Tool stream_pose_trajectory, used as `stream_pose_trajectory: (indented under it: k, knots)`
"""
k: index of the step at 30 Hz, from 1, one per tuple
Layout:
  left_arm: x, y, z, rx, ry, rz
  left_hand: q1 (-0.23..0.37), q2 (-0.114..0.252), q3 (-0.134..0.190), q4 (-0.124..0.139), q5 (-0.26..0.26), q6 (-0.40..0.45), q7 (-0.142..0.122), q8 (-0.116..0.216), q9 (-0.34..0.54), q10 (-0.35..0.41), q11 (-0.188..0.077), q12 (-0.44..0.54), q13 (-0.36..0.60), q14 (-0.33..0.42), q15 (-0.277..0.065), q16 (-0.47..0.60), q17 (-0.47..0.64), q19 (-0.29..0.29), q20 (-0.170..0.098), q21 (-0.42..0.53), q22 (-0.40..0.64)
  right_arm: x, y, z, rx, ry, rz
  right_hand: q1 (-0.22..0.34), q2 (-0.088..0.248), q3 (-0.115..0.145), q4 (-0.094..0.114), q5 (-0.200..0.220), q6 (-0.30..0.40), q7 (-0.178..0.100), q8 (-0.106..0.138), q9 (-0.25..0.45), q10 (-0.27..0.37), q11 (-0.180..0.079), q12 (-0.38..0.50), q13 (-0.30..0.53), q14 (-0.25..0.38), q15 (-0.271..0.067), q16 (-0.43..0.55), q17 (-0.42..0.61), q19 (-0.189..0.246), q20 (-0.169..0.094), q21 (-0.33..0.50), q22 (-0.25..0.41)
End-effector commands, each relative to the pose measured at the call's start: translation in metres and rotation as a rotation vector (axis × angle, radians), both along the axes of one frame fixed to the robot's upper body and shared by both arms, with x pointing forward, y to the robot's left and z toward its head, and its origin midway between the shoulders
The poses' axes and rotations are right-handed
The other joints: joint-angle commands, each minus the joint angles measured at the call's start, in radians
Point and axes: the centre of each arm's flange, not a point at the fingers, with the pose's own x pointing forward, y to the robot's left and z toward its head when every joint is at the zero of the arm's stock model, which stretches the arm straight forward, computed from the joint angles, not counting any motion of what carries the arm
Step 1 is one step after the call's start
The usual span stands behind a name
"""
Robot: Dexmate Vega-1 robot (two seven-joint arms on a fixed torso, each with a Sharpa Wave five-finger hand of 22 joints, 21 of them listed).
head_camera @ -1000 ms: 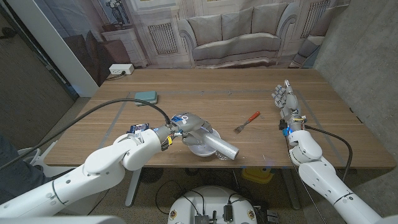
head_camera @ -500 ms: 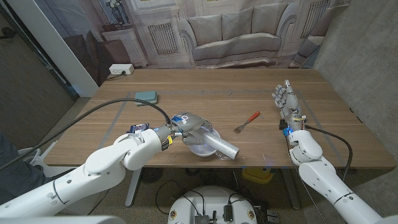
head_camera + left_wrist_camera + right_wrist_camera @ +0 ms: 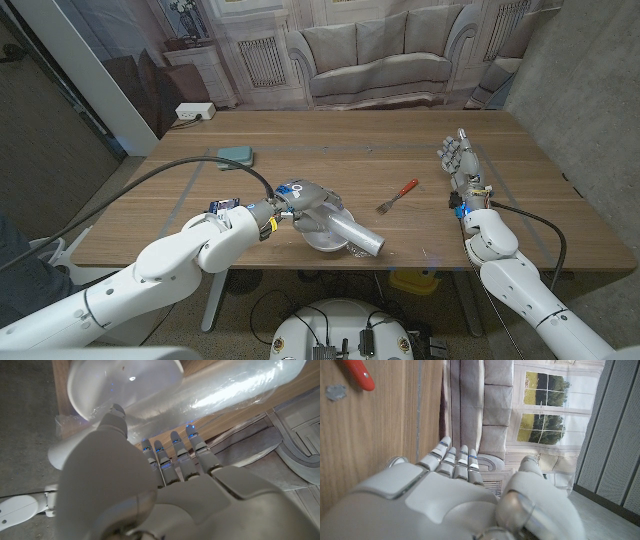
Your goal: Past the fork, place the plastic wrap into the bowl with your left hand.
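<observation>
No writing to read on anything. Plastic wrap lying across the white bowl, one end on the rim, the other end sticking out past the bowl toward the near edge of the table and to the right. Left hand over the bowl, fingers straight and side by side just beside the roll; touching or not, cannot tell. Fork with a red handle between bowl and right hand. Right hand on its edge near the table's right side, fingers straight and close together, holding nothing. Green pad far back on the left, with plenty of bare wood around.
</observation>
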Motion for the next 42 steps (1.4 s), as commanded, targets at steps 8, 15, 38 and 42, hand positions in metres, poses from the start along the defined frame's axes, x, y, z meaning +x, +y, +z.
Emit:
stream_pose_trajectory:
  k: [8, 15, 38, 42]
  knots:
    - [-0.01, 0.0, 0.002, 0.007, -0.013, 0.006, -0.015, -0.003, -0.01, 0.002, 0.011, -0.025, 0.004, -0.002, 0.001, -0.036, 0.009, 0.004, 0.002, -0.031, -0.036, -0.001, 0.002, -0.013, 0.003, -0.01, 0.002, -0.006, -0.003, 0.0, 0.003, -0.012, -0.005, 0.004, 0.003, 0.001, -0.005, -0.003, 0.004, -0.003, 0.001, 0.003, 0.004, 0.001, -0.001, 0.002, 0.009, 0.006, -0.006, 0.003, 0.01, 0.004, -0.005, 0.005]
    - [-0.021, 0.004, 0.006, 0.009, -0.031, 0.019, -0.023, -0.008, -0.017, 0.004, 0.014, -0.054, -0.002, -0.006, 0.002, -0.062, 0.011, 0.003, 0.002, -0.052, -0.026, -0.001, 0.001, -0.027, 0.023, -0.017, 0.002, -0.008, -0.004, 0.002, -0.003, -0.014, -0.007, 0.005, 0.004, 0.001, -0.006, -0.004, 0.004, -0.002, 0.001, 0.003, 0.004, 0.001, -0.001, 0.002, 0.011, 0.007, -0.005, 0.003, 0.011, 0.005, -0.006, 0.005]
    - [-0.04, 0.027, 0.038, -0.059, -0.167, 0.061, -0.069, -0.027, -0.046, 0.024, 0.024, -0.069, -0.001, 0.001, 0.001, -0.076, 0.009, 0.012, 0.0, -0.067, -0.022, 0.006, 0.001, -0.043, 0.027, -0.023, 0.002, -0.01, 0.001, 0.008, -0.012, -0.026, -0.006, 0.005, 0.006, 0.002, -0.007, -0.005, 0.005, -0.003, 0.001, 0.003, 0.004, 0.003, -0.001, 0.002, 0.011, 0.008, -0.005, 0.004, 0.013, 0.005, -0.01, 0.005]
    - [-0.039, 0.026, 0.042, -0.062, -0.18, 0.047, -0.071, -0.024, -0.047, 0.026, 0.026, -0.067, -0.004, 0.003, 0.001, -0.076, 0.008, 0.013, 0.0, -0.067, -0.023, 0.007, 0.002, -0.045, 0.026, -0.023, 0.003, -0.01, 0.002, 0.008, -0.009, -0.028, -0.008, 0.005, 0.007, 0.002, -0.007, -0.005, 0.004, -0.003, 0.001, 0.003, 0.004, 0.002, -0.001, 0.002, 0.012, 0.008, -0.005, 0.004, 0.013, 0.006, -0.011, 0.005]
